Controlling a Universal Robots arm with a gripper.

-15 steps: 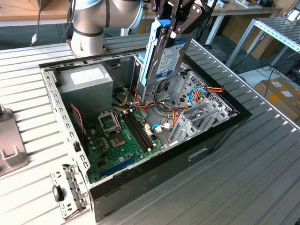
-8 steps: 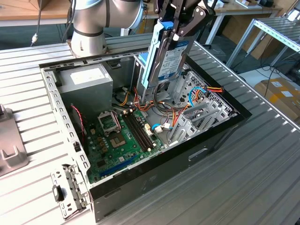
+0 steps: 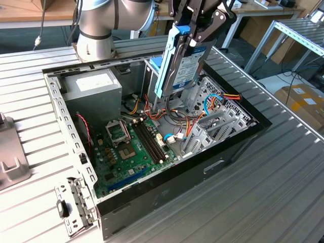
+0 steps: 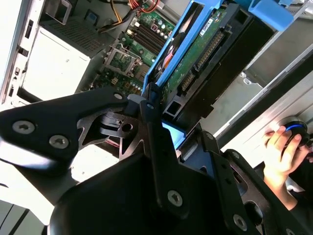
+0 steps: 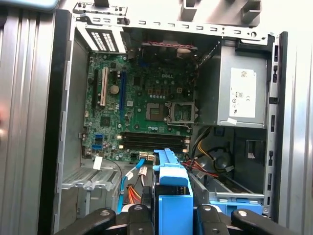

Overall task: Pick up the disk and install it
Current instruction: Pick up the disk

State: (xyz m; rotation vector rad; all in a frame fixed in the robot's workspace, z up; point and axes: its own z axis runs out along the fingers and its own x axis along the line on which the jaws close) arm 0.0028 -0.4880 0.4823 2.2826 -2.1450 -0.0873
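The disk [image 3: 186, 63] hung on edge above the open computer case [image 3: 56, 104], its label toward the exterior view's right and its blue rail [image 3: 166, 61] just beside the drive cage [image 3: 150, 81]; the gripper [image 3: 195, 32] had its fingers closed firmly on the disk's upper end. By my judgement, the fitting would go well only with the rails square to the cage's guides, a slow descent, and the loose cables [image 3: 220, 98] unsnagged.

blue-railed dark disk [image 3: 188, 66], green motherboard [image 3: 126, 157], grey ribbed table [image 3: 283, 192].
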